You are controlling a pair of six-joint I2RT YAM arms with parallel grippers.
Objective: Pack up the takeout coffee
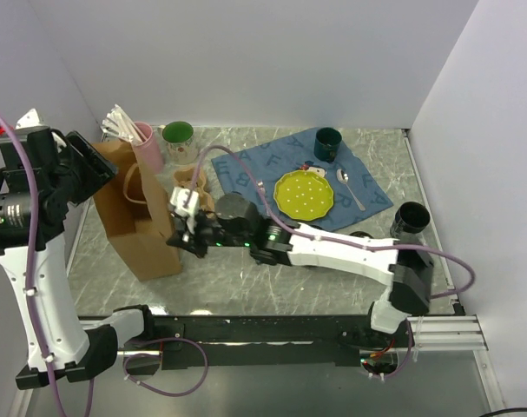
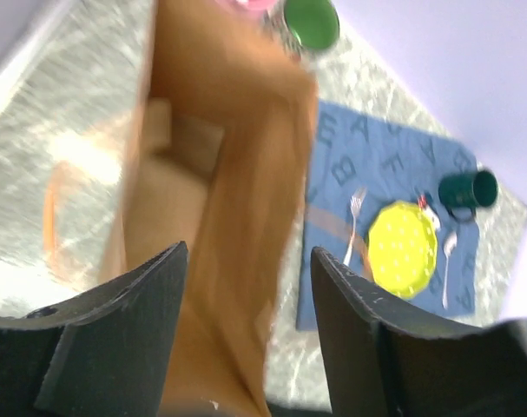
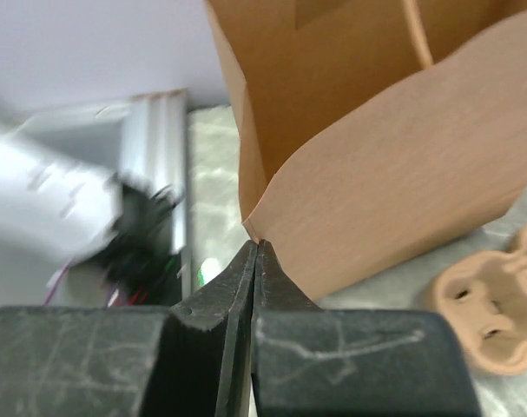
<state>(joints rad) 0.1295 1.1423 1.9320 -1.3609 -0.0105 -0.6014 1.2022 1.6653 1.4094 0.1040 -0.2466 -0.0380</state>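
One black ribbed cup (image 1: 411, 218) stands at the right table edge. A second black cup (image 1: 232, 207) stands just behind my right arm, partly hidden. A brown paper bag (image 1: 135, 217) stands open at the left. My right gripper (image 1: 180, 240) reaches left and is shut on the bag's near corner edge (image 3: 256, 233). My left gripper (image 1: 96, 165) hangs open and empty above the bag's mouth; the left wrist view looks down into the bag (image 2: 211, 200) between the open fingers (image 2: 141, 295). Neither cup shows in the wrist views.
A tan cup carrier (image 1: 192, 188) lies to the right of the bag, also in the right wrist view (image 3: 493, 304). A blue cloth (image 1: 246, 165) bears a yellow plate (image 1: 304, 193), dark green mug (image 1: 326, 143) and spoon (image 1: 349, 186). A pink utensil cup (image 1: 147, 144) and green cup (image 1: 178, 135) stand at the back.
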